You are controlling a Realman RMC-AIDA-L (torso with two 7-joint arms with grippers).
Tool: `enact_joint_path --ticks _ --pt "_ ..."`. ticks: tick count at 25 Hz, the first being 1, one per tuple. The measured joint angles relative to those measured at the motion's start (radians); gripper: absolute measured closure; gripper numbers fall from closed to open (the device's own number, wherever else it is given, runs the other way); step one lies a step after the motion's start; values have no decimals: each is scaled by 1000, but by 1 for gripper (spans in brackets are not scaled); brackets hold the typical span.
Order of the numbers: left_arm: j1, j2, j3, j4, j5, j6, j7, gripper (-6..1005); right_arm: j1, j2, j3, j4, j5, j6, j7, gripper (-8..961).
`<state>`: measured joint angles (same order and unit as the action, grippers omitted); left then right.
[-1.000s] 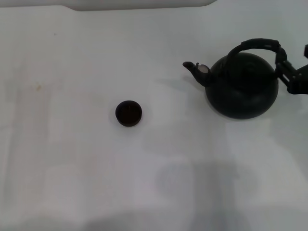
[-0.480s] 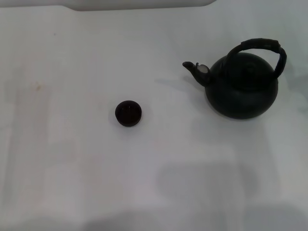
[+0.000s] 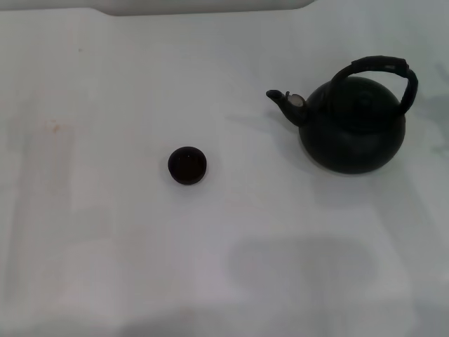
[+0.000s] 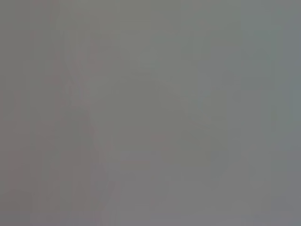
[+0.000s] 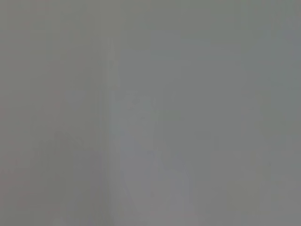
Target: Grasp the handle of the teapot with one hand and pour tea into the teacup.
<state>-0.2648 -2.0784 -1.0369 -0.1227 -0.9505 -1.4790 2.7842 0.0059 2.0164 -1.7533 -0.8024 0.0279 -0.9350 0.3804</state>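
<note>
No right gripper anywhere in the head view now. A second ago, parked just beside the right end of the handle (image 3: 382, 65), at the frame's edge; half a second ago, already gone. Left gripper absent from the head view too. Only flat grey in both wrist views, so impossible to tell whether either set of fingers is spread or pressed together.

Probably a backing-off rather than a grasp: handle bare, untouched, nothing closed around it. Grasping step already done, handle let go.

Teapot (image 3: 353, 133) upright on the table (image 3: 105, 246), on the right arm's side, nearest to where that gripper last showed. Spout (image 3: 284, 103) turned toward the teacup (image 3: 187, 165), away from that gripper's side. Teacup well apart from the teapot, farther out across the table from the right arm.

Lid on the teapot, contents hidden. Teacup open-topped, inside dark; cannot tell whether holding any tea.
</note>
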Motion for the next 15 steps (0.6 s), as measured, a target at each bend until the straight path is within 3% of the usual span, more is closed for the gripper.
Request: enact_joint_path --ticks 1,4,5,6,10,15 --pt "0 0 1 0 0 0 0 122 0 0 0 0 0 0 0 327" --pt "1 0 1 0 2 3 0 122 79 1 26 141 34 -49 -10 311" --pt "1 0 1 0 2 4 0 122 135 1 47 258 62 -86 -17 306" --pt "1 0 2 0 4 6 0 122 135 1 47 258 62 -86 -17 301" --pt "1 -1 1 0 6 9 0 122 225 1 67 458 121 -166 -36 280" --pt "-1 -2 1 0 6 13 1 121 236 0 90 493 150 -168 -82 254"
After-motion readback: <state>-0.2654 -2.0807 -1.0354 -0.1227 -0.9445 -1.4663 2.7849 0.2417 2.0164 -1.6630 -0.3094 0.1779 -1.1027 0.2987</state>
